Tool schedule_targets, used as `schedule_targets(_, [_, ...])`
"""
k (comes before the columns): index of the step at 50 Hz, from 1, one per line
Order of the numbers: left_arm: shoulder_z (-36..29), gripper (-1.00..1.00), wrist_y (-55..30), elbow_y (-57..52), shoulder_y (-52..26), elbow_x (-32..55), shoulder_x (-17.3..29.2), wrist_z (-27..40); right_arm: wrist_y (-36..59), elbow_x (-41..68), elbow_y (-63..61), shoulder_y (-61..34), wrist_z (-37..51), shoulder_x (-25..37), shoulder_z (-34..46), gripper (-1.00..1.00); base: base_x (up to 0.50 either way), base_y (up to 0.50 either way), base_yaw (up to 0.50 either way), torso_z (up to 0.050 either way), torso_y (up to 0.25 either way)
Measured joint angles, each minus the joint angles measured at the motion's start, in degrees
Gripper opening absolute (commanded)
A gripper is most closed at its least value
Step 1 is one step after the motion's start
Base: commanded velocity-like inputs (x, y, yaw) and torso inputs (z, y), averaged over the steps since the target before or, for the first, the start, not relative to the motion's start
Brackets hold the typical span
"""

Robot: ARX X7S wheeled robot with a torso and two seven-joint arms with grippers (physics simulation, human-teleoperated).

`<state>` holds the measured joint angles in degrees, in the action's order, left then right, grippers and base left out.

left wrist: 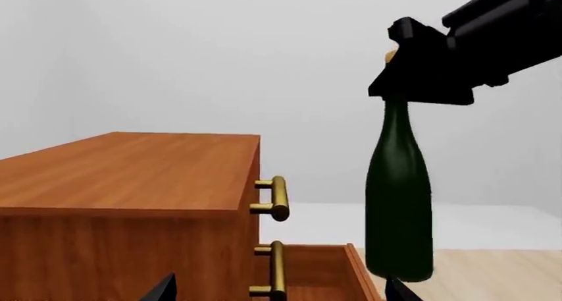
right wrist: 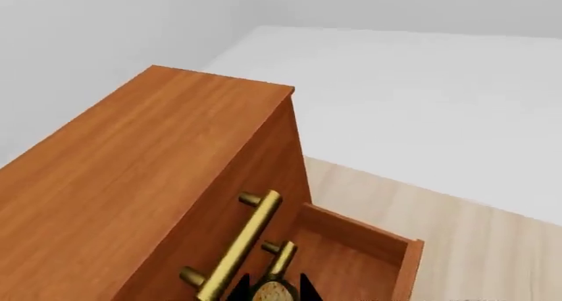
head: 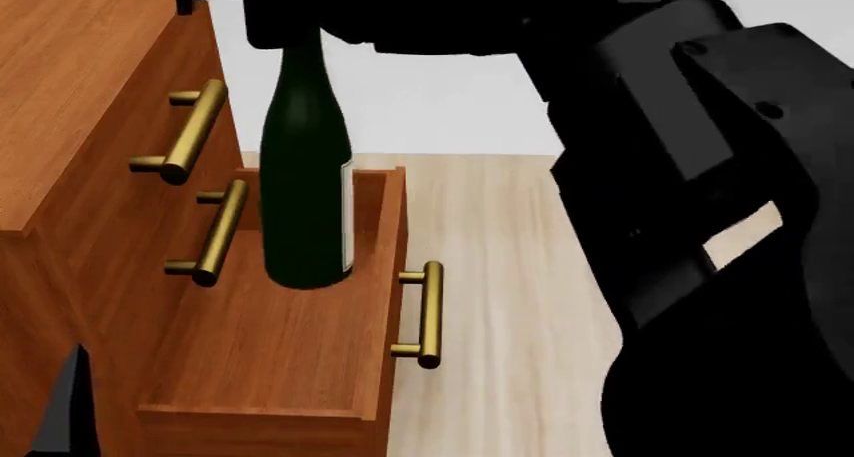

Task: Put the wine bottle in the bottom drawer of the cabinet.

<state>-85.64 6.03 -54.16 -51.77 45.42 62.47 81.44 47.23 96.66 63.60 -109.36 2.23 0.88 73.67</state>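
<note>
Bottle: we see the wine bottle (head: pixel 307 177) upright, hanging over the open bottom drawer (head: pixel 274 362), toward its far end; in the head view its base overlaps the drawer floor, but we cannot tell whether it touches. The white label shows as a thin strip on its right side.
Cork: the tan top (right wrist: pixel 273 292) sits between the right gripper's finger tips in the right wrist view.
Right gripper: the right gripper (left wrist: pixel 422 70) is clamped on the bottle's neck from the side; we see its black body hiding the top of the neck.
Right arm: it reaches in from the right across the top of the head view, its bulky black links filling the right side.
Left gripper: only two dark finger tips (left wrist: pixel 160 289) show at the edge of the left wrist view, well apart; nothing lies between them.
Drawer: pulled out toward the right, brass handle (head: pixel 424 315) on its front.
Cabinet: the cabinet (head: pixel 80 127) stands at the left, its two upper drawers closed.
Floor: pale wood planks (head: pixel 494 237) beyond the drawer.
</note>
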Motion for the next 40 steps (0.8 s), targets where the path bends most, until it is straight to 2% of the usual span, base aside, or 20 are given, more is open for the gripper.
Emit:
schedule_targets(7, [0.2,1.0,0.2,0.0,0.1,-0.3,0.0,-0.4,-4.1,11.1,1.1,-0.1,-0.5,-0.5,10.4,-1.0,0.0,0.0,0.0,0.0,0.0])
schedule_targets(15, [0.3,1.0,0.5,0.2,0.5,-0.6,0.4,-0.8,-6.0,17.9,1.7,0.2,-0.9,-0.8,16.8,-1.0,0.0,0.0,0.0,0.0,0.001])
schedule_targets(40, [0.2,1.0,0.6,0.5,1.4,-0.7,0.7,-1.8,-8.4,24.9,0.6,1.5,-1.0,-0.9,21.4,-1.0,0.0,0.0,0.0,0.0,0.0])
